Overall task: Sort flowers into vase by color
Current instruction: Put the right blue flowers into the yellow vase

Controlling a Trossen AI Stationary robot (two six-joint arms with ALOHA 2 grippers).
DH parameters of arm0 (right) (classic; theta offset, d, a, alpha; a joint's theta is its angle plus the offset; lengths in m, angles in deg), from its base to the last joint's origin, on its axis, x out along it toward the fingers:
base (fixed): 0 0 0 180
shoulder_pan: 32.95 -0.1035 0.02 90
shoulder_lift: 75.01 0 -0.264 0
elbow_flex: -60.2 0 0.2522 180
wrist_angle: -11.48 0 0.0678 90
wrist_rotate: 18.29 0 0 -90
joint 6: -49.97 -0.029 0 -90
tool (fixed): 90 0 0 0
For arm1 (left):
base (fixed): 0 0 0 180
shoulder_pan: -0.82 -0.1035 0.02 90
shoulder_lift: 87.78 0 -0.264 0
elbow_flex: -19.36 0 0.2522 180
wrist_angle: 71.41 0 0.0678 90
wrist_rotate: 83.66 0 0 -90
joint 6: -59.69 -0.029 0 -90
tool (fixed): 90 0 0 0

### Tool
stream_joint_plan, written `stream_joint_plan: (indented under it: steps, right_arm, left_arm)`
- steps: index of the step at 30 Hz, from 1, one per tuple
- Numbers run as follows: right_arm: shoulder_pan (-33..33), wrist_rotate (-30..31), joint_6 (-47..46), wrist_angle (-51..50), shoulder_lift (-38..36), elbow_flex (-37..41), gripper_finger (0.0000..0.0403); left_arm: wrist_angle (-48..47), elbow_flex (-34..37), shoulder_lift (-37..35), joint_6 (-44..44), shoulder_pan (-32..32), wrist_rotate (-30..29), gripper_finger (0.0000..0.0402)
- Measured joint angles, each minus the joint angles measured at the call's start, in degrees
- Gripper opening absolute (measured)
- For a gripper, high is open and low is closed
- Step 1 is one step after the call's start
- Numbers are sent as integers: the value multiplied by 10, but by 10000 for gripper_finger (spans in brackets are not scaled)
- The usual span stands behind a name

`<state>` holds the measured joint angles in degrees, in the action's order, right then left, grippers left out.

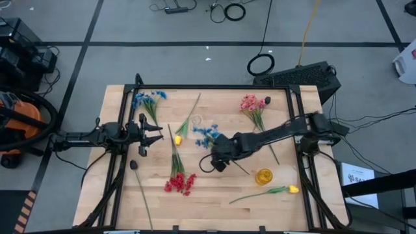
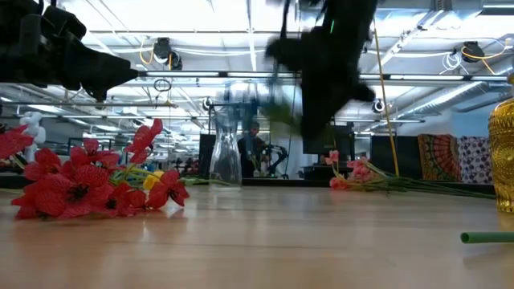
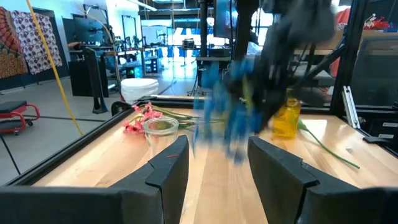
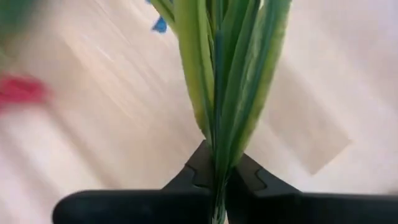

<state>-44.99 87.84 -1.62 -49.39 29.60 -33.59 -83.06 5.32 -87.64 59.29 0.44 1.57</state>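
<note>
One blue cluster (image 1: 207,134) in right gripper (image 1: 219,158), beside clear vase (image 2: 226,152).

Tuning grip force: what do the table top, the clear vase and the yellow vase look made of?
Table top: pale wood planks, slightly shiny, with visible grain and seams. Clear vase: looks like glass, see-through and glossy; could be clear plastic. Yellow vase: translucent amber, shiny, glass or plastic; can't tell which.
</note>
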Motion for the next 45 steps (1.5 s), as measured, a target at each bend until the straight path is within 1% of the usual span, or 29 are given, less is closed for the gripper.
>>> stream_joint_plan:
  steps: [3,7,10,13,18,21,23,25,29,37,42,45]
  right_arm:
    - [-25,54,3,0,-58,0,3]
    - [-70,149,10,-8,-146,0,2]
    - [-125,230,-6,-30,-198,0,2]
    - [-195,326,-40,-50,-249,12,1]
    - [-310,451,-130,-57,-316,86,1]
    - [-370,529,-180,-51,-340,135,1]
    - [-402,568,-207,-47,-346,163,1]
    - [-425,587,-231,-49,-347,182,0]
    - [-450,595,-264,-61,-348,193,0]
    - [-474,601,-265,-86,-354,193,0]
    - [-484,604,-323,-145,-360,193,0]
    - [-487,605,-336,-153,-358,193,0]
  left_arm:
    - [0,0,0,0,0,0,171]
    - [0,0,0,0,0,0,171]
    - [0,0,0,0,0,0,171]
    - [0,0,0,0,0,0,171]
    - [0,0,0,0,0,0,171]
    - [0,0,0,0,0,0,171]
    - [0,0,0,0,0,0,171]
    - [0,0,0,0,0,0,171]
    - [0,0,0,0,0,0,171]
    - [0,0,0,0,0,0,171]
    - [0,0,0,0,0,0,171]
    - [0,0,0,0,0,0,171]
